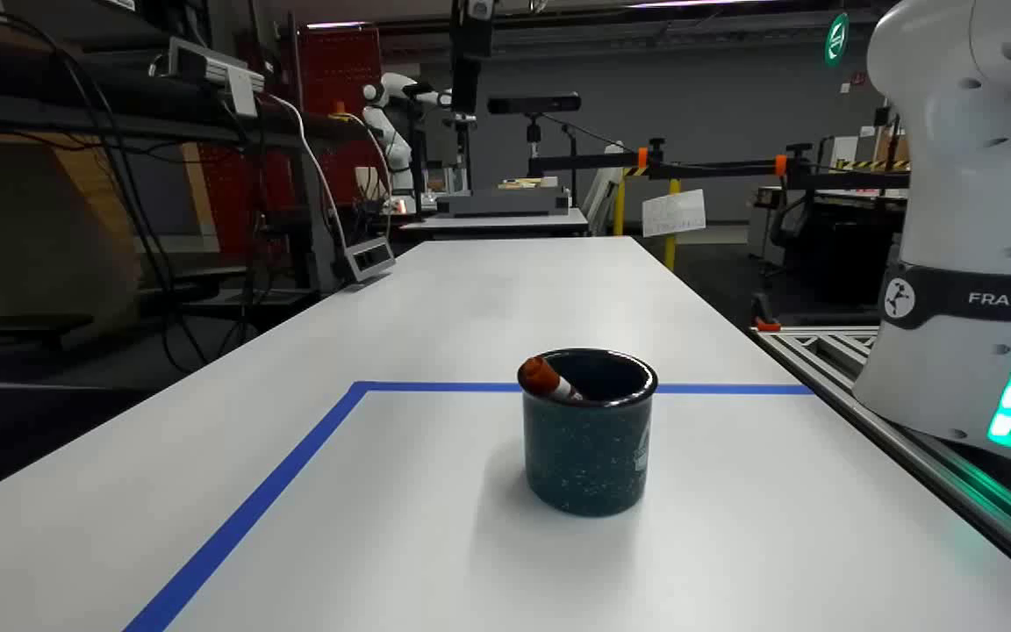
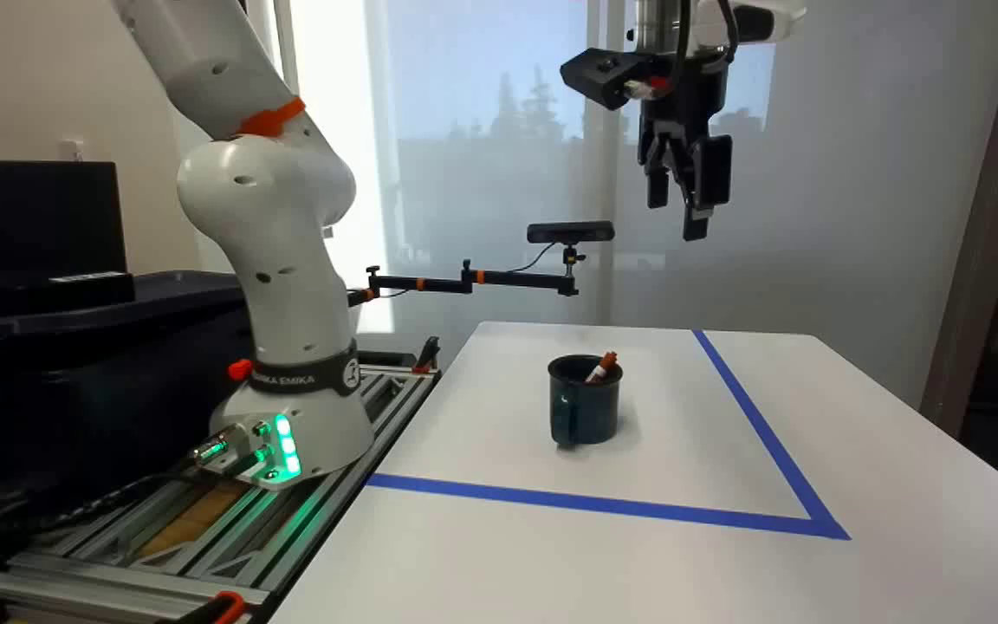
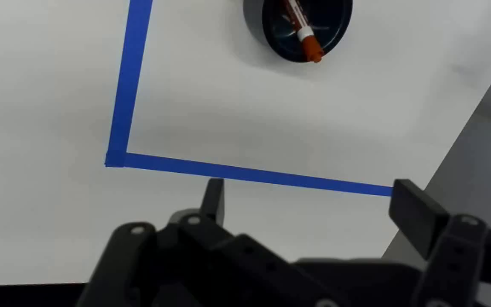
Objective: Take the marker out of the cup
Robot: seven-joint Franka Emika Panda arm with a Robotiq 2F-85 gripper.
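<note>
Marker point(image 3: 304, 33) in the cup point(image 1: 587, 461)
It leans at the rim, orange end up; the cup stands upright on the bench point(image 1: 514, 298). The end effector point(image 3: 307, 192) hangs above the bench, spread wide.

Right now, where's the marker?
The marker leans inside the cup, at the wrist view's top edge, right of centre; the cup stands inside the blue tape corner.
</note>
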